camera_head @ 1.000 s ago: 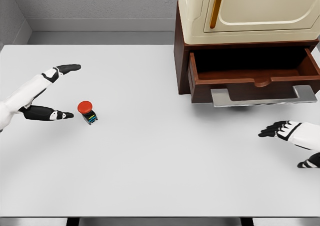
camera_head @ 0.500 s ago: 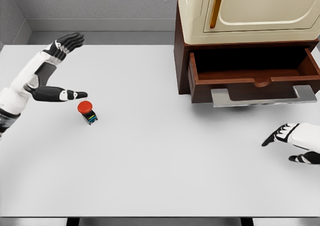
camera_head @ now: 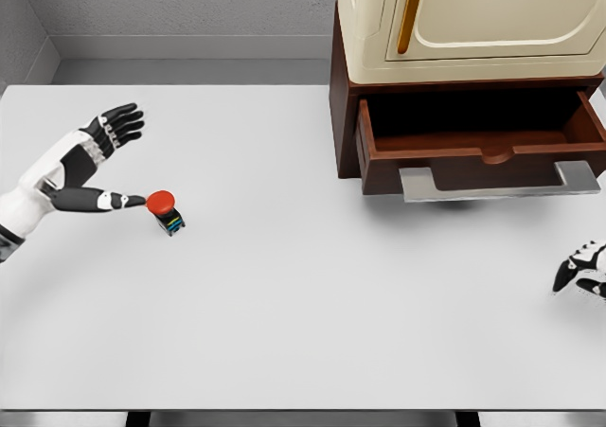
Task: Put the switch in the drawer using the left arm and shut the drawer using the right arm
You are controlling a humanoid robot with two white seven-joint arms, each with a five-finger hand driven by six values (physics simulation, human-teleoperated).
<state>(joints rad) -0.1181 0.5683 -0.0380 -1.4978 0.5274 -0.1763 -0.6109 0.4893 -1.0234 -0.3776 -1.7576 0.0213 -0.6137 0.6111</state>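
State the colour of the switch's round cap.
Red; the switch shows clearly in the head view.

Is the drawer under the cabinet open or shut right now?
Open. The drawer is pulled out from the cabinet, its dark inside showing and its grey handle jutting forward.

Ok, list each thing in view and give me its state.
Drawer: pulled open, nothing visible inside.
Switch: upright on the table, not picked up.
Left hand: open, fingers spread, thumb tip at the switch's red cap.
Right hand: at the right edge, mostly cut off, holding nothing visible.
Cabinet door: closed.
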